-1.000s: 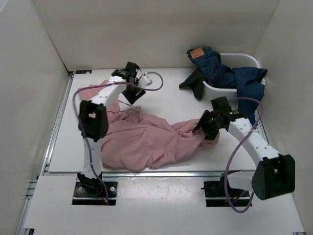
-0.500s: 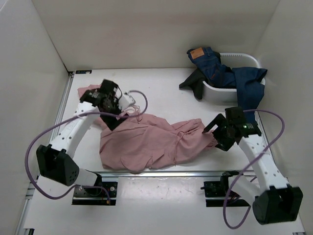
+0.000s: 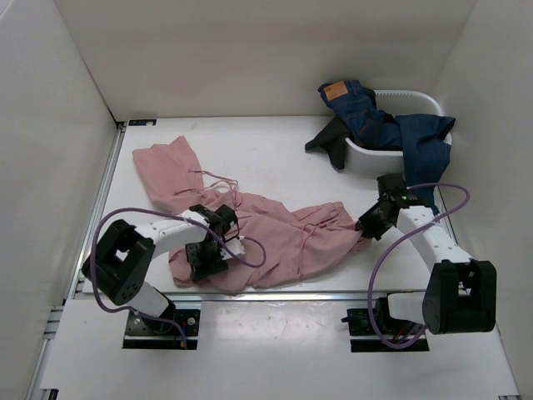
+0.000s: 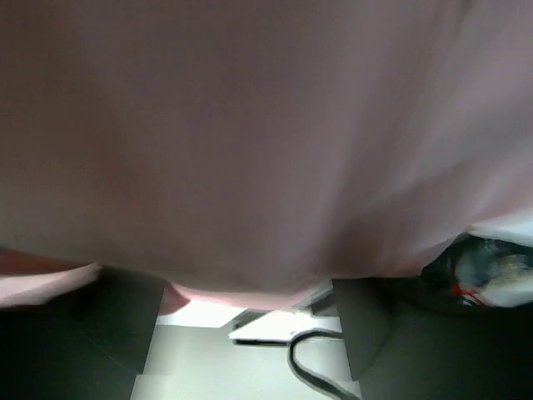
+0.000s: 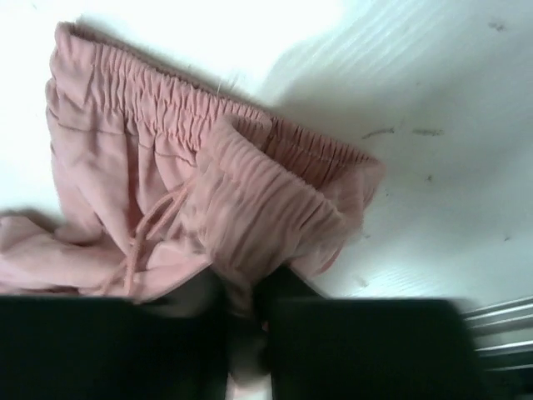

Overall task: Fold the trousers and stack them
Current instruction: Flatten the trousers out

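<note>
Snugly in right pincer (image 5: 243,308), trousers (image 5: 166,192) waistband; left pincer (image 3: 206,252) agape

White basket (image 3: 414,95) at the far right corner of the table (image 3: 275,154), just beside the right wall (image 3: 491,125). Blue jeans (image 3: 375,123) heaped in it – tan label (image 3: 335,89) up on the far-left part, one leg spilling over the near-right rim down toward the table. Dark garment (image 3: 328,140) draped over the basket's left end, lower part resting on the table. Metal rail (image 3: 98,204) along the table's left edge – a few dark scuffs (image 5: 379,132) on the white top in the right wrist view
</note>
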`<state>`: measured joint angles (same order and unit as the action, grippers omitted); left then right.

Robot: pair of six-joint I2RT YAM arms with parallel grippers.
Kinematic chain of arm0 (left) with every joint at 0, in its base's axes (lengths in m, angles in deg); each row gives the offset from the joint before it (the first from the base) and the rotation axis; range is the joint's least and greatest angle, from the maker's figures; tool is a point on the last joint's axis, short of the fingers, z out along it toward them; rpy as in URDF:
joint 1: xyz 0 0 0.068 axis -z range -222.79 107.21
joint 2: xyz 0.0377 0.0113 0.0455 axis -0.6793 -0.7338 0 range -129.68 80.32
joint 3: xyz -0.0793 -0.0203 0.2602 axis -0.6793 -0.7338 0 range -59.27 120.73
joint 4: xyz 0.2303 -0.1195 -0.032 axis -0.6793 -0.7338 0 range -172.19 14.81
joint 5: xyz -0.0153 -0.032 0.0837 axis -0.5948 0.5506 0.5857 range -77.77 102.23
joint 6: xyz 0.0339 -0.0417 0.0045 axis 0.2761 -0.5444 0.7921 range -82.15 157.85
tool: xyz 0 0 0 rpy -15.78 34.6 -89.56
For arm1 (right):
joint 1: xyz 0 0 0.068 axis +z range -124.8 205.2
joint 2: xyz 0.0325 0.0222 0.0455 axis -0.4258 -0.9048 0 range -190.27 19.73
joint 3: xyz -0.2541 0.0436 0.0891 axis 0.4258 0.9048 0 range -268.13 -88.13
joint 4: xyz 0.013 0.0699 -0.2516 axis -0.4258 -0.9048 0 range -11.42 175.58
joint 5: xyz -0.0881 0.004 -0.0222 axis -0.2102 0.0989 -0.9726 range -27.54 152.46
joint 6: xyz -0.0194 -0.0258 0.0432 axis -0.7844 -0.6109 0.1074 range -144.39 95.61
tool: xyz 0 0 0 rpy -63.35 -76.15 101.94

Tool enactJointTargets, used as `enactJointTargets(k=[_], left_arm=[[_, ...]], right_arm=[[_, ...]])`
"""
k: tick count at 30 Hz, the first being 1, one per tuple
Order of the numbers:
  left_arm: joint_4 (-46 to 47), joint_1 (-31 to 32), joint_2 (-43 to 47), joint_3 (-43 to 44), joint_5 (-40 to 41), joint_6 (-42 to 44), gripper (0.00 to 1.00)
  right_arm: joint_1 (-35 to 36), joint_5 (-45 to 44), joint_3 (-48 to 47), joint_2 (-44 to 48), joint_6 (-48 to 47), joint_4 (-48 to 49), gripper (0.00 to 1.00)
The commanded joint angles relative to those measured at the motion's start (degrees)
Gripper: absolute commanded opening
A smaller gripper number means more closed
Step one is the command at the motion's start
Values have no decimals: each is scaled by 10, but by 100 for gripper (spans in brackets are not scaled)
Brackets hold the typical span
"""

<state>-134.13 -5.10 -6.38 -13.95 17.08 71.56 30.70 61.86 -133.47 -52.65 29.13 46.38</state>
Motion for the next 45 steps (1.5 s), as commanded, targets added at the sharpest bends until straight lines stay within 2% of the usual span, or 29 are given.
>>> enactJointTargets(k=[1, 2, 3, 5, 8, 9, 12, 13, 16, 20, 22, 24, 25, 27, 28, 29, 31, 34, 35, 36, 37, 39, 40, 42, 43, 45], left_arm=[[89, 0, -22, -3, 50, -23, 47], [95, -12, -27, 5, 73, -29, 29], [102, -37, -27, 26, 87, -36, 14], [110, -90, -17, 52, 147, -24, 14], [132, -167, 11, 147, 201, 18, 14], [132, -228, 11, 228, 201, 27, 14], [120, -325, 17, 349, 190, 60, 14], [120, -342, 25, 411, 190, 71, 14], [120, -384, 48, 475, 190, 141, 14], [125, -391, 87, 463, 183, 251, 14], [141, -391, 100, 433, 156, 283, 18], [141, -391, 100, 427, 116, 283, 22], [141, -384, 100, 418, 56, 276, 27], [141, -369, 80, 406, -2, 255, 31], [141, -360, 67, 406, -58, 228, 35], [141, -338, 31, 412, -77, 210, 51], [141, -306, -24, 427, -98, 153, 51], [135, -236, -170, 492, -17, 87, 58], [117, -219, -208, 571, 60, 40, 58], [91, -219, -269, 619, 76, 17, 57], [38, -224, -285, 667, 76, -6, 57], [7, -252, -270, 744, 5, -51, 58], [1, -260, -246, 736, -17, -51, 58], [1, -265, -185, 681, -39, -28, 67], [1, -265, -120, 594, -32, -10, 70], [-4, -265, -54, 490, 10, 38, 75]], right_arm=[[-3, -39, -47, 12, -10, -7, 7], [-3, -49, -64, 17, -27, -19, 0], [-3, -73, -83, 17, -36, -47, 0], [-3, -91, -145, 29, -62, -70, 0], [3, -92, -211, 48, -82, -91, 0], [13, -84, -221, 55, -83, -91, 0], [56, -78, -241, 55, -83, -83, 0], [71, -78, -241, 55, -76, -69, 0], [135, -84, -268, 30, -70, -47, 0], [198, -84, -316, -28, -70, -47, 0], [204, -89, -324, -43, -70, -52, 0], [204, -96, -330, -35, -70, -59, 0], [204, -101, -324, -29, -70, -59, 0], [198, -112, -308, -19, -70, -70, 0], [193, -112, -299, -10, -70, -70, 0], [181, -112, -288, -5, -70, -76, 0], [167, -93, -249, 4, -57, -76, 0], [125, -80, -207, 16, -51, -71, 0], [113, -72, -178, 21, -51, -71, 0], [101, -66, -164, 27, -45, -58, 0], [78, -58, -153, 27, -45, -51, 0], [64, -50, -138, 33, -45, -38, 0], [57, -50, -138, 33, -39, -30, 0], [57, -45, -138, 28, -39, -25, 0], [57, -45, -143, 28, -44, -25, 0], [57, -45, -149, 22, -49, -25, 0]])
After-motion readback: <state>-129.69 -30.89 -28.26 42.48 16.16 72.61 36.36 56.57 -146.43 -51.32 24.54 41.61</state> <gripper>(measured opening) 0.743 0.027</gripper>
